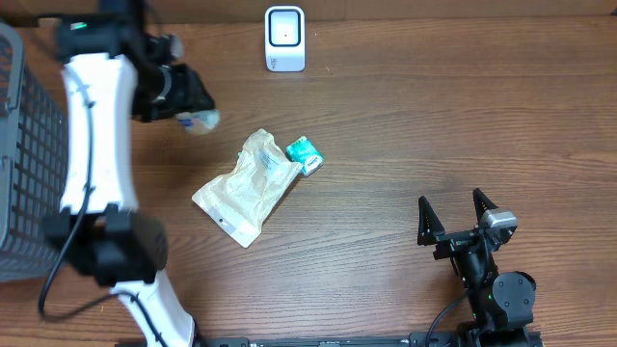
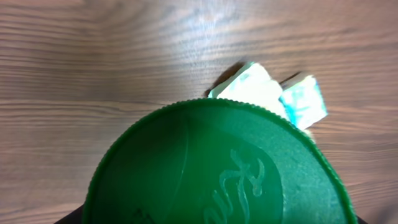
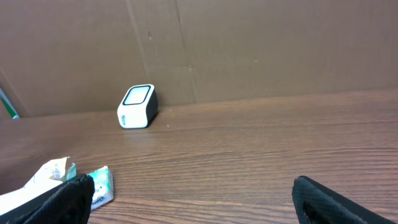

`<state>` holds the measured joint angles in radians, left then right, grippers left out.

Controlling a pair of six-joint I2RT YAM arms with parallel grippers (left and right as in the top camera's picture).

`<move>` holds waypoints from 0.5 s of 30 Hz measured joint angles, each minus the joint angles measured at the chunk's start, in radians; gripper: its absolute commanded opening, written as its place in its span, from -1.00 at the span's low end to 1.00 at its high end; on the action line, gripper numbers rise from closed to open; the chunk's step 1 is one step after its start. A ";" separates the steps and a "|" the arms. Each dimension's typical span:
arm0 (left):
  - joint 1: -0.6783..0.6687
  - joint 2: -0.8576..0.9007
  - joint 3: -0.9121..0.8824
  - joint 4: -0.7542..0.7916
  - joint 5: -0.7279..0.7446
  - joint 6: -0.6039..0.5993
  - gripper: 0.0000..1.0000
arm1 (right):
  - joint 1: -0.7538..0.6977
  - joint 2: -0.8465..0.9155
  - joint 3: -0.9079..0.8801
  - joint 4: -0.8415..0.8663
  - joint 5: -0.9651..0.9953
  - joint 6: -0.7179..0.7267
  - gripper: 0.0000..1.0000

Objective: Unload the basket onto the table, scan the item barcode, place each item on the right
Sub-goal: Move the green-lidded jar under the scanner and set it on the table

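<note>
- Left pincer point(image 1: 188, 96) grips a green-lidded jar point(image 2: 217, 168) above the table's far-left part, beside the basket point(image 1: 19, 145). In its wrist view the lid hides the fingers, and I can't make out any label.
- Right pincer point(image 1: 451, 202) stands spread wide at the near right.
- Pouch point(image 1: 246, 183) and teal packet point(image 1: 304, 154) lie touching mid-table, the pouch partly cut off by the lid.
- Scanner point(image 1: 284, 39) stands at the far edge of the wood-grain table point(image 1: 434, 116), before a brown cardboard wall point(image 3: 249, 43).
</note>
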<state>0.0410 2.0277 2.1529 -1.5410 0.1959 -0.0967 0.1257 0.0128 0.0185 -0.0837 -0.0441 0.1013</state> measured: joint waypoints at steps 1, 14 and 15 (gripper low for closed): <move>-0.019 0.042 0.000 0.003 -0.012 0.000 -0.28 | 0.000 0.000 0.000 -0.001 0.000 0.000 1.00; -0.074 0.349 -0.002 0.149 -0.156 -0.030 -0.26 | 0.000 0.000 0.000 0.000 0.000 0.000 1.00; -0.074 0.356 -0.002 0.175 -0.166 -0.036 -0.25 | 0.000 0.000 0.000 -0.001 0.000 0.000 1.00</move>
<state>-0.0334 2.3840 2.1509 -1.3655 0.0296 -0.1326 0.1257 0.0128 0.0185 -0.0845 -0.0444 0.1013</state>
